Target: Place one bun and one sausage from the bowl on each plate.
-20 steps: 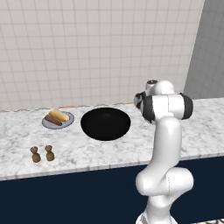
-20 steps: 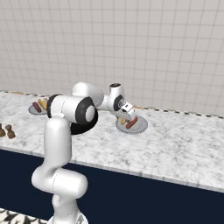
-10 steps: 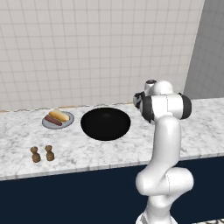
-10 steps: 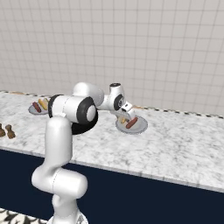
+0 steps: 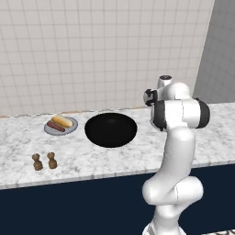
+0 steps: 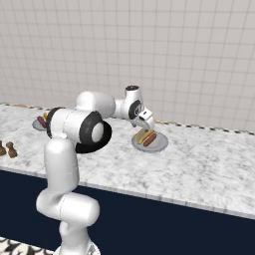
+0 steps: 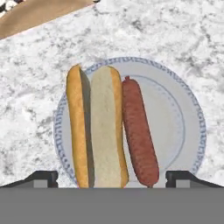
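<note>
Black bowl [image 5: 110,130] looks empty, mid surface [image 5: 137,153]; left plate [image 5: 61,126] carries bun and sausage.
Right base view: gripper [image 6: 145,122] hovers over second plate [image 6: 150,142], also filled.
Hand view: fingertips [image 7: 43,177] wide apart, holding nothing. Judgement: task near done; next, retract.

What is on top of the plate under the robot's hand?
On the plate lie one bun and one sausage, side by side. The plate's middle beneath them is covered.

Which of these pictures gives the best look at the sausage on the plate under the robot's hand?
The hand view: the sausage lies large and unblocked beside the bun on the plate. The right base view shows it small, just below the gripper. In the left base view the arm stands before that spot.
</note>
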Robot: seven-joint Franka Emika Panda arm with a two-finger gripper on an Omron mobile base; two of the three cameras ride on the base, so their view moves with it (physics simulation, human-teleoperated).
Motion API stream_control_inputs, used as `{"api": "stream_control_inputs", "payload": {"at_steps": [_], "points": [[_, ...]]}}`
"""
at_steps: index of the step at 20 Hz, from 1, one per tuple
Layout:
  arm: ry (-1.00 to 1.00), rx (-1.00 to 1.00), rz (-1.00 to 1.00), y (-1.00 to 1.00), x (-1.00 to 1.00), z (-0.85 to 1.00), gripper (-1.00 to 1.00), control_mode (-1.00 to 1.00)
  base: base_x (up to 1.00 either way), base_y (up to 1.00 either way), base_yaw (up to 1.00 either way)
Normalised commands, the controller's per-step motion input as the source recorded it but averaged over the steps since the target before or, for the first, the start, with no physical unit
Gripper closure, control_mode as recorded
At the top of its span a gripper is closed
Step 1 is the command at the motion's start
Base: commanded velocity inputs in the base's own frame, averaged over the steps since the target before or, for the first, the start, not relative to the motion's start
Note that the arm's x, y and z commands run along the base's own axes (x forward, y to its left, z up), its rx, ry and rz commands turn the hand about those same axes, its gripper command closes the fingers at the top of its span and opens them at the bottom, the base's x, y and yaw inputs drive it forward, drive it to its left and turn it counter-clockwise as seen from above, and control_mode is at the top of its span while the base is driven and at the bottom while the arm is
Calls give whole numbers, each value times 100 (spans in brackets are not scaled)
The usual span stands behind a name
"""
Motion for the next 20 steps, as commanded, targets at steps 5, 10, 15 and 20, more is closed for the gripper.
{"api": "stream_control_inputs", "payload": {"at_steps": [5,10,15,20], "points": [[-44,6,-1,-10,-100,100,-100,-100,0,0,0],[-45,0,-7,0,-100,100,-100,-100,0,0,0],[-32,-2,-9,25,-76,100,-100,-100,0,0,0],[-36,0,-4,25,-92,100,-100,-100,0,0,0]]}}
